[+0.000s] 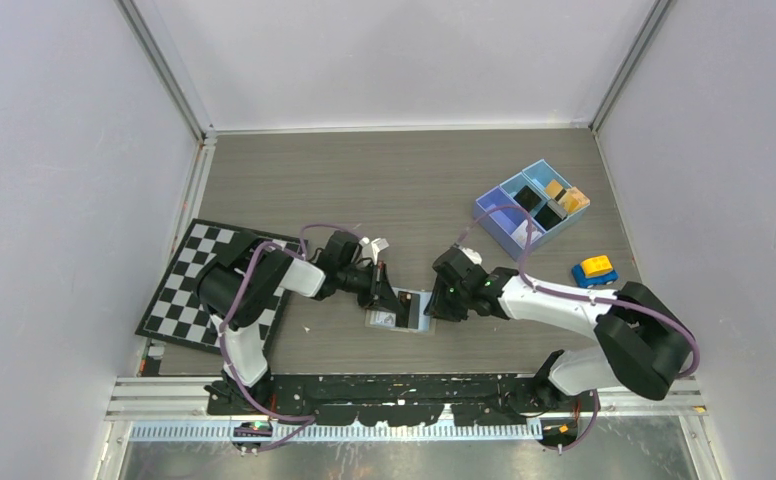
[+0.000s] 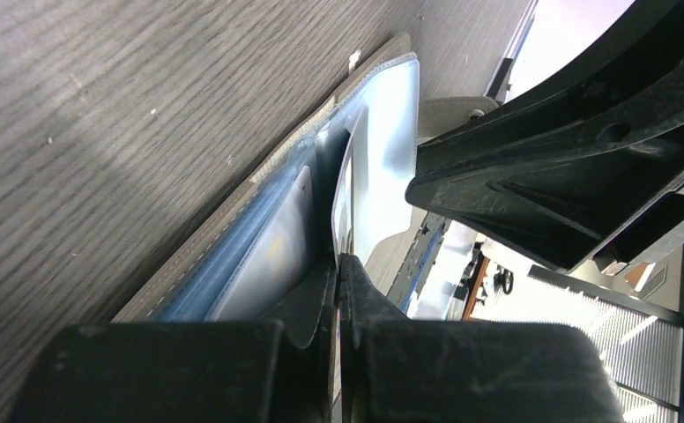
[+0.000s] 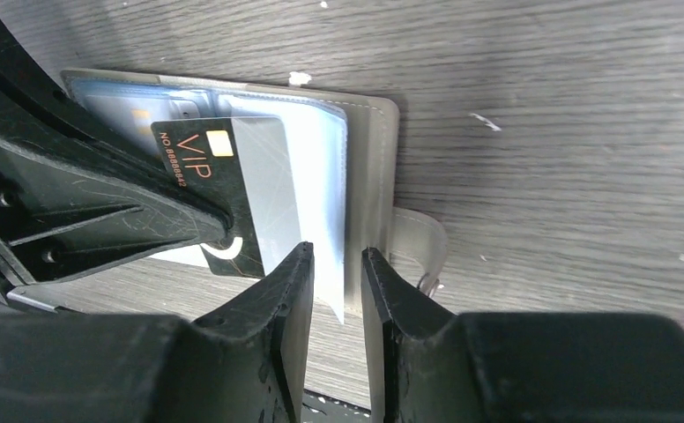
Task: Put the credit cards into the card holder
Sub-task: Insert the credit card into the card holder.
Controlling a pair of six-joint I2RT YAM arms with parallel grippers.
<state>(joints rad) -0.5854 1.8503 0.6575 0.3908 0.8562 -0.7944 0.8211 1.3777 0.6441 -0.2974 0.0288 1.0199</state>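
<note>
Black and thin, probably handling light, stiff and slick; bending little, sliding easily. Sitting as the card (image 3: 199,167) half under the clear pocket (image 3: 321,176) of the open card holder (image 3: 371,141), flat on the wood-grain table (image 3: 541,132). Being pinched at its bare outer corner by the left gripper (image 3: 221,225), fingers closed on it, likely a sound place for pushing. Hovering just beside the pocket's floppy edge: right gripper (image 3: 337,264), fingers narrowly parted, gripping nothing.
</note>
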